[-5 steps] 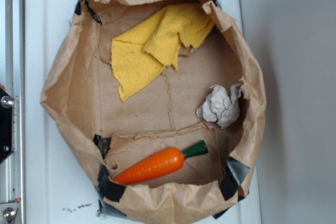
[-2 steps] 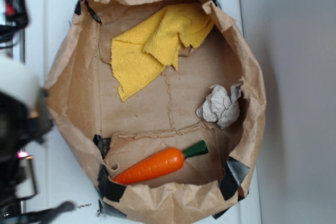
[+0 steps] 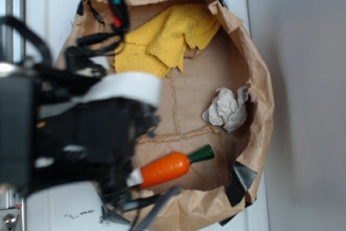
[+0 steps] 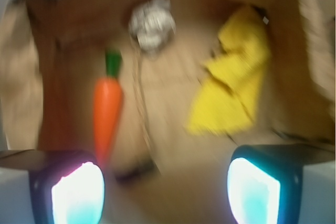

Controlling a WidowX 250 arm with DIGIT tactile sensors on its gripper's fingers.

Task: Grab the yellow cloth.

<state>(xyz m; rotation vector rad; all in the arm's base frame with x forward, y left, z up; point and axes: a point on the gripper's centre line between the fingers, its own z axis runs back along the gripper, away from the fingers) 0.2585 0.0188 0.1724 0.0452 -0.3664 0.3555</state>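
Note:
The yellow cloth lies crumpled in the upper part of a shallow brown paper bag; its lower left corner is hidden behind my arm. In the wrist view the yellow cloth sits ahead and to the right, motion-blurred. My gripper hangs over the bag's left side, below the cloth and apart from it. In the wrist view my gripper is open, its two fingers wide apart with only bag floor between them.
An orange toy carrot lies at the bag's lower end, its tip under my arm, and shows as the carrot ahead left. A grey-white paper wad rests by the right wall. The bag's rim stands raised all round.
My arm has swept in from the left edge to over the bag's left side, now covering the cloth's lower corner and the carrot's tip. The objects have not moved.

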